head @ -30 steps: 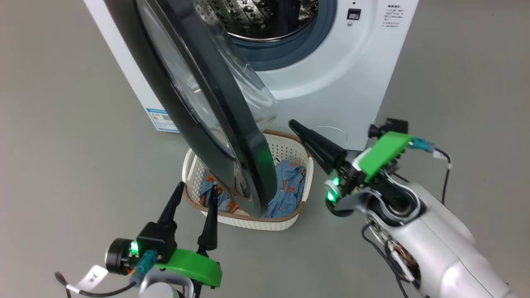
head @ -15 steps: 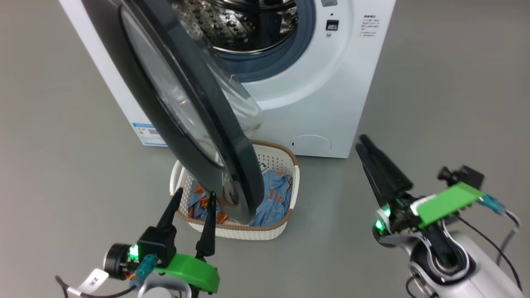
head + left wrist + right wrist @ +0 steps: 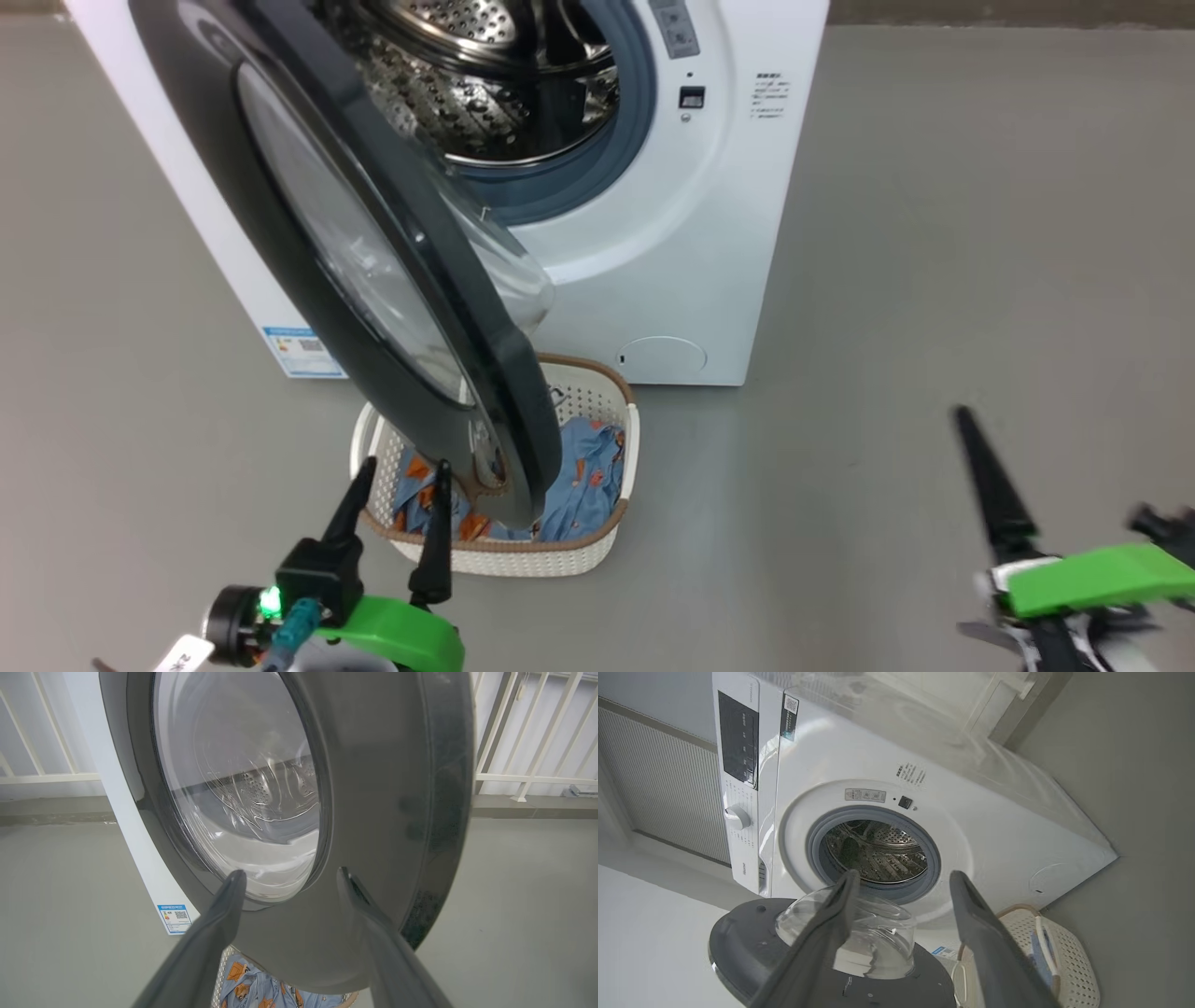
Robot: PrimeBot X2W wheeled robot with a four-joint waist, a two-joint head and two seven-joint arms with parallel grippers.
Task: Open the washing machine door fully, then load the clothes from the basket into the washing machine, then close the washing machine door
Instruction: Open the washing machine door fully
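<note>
Washer (image 3: pixel 672 280): white, on grey floor (image 3: pixel 934 233), drum exposed.
Door (image 3: pixel 308 261): swung out from the washer's front, lower edge hanging over the basket.
Basket (image 3: pixel 523 560): on the floor just before the washer's front.
Clothes (image 3: pixel 583 476): blue, in the basket, partly hidden by the door.
Left gripper (image 3: pixel 404 462): fingers spread, empty, at the basket's near rim, facing the door's outer side.
Right gripper (image 3: pixel 904 874): fingers apart, empty, well right of the basket, pointed toward the drum.
</note>
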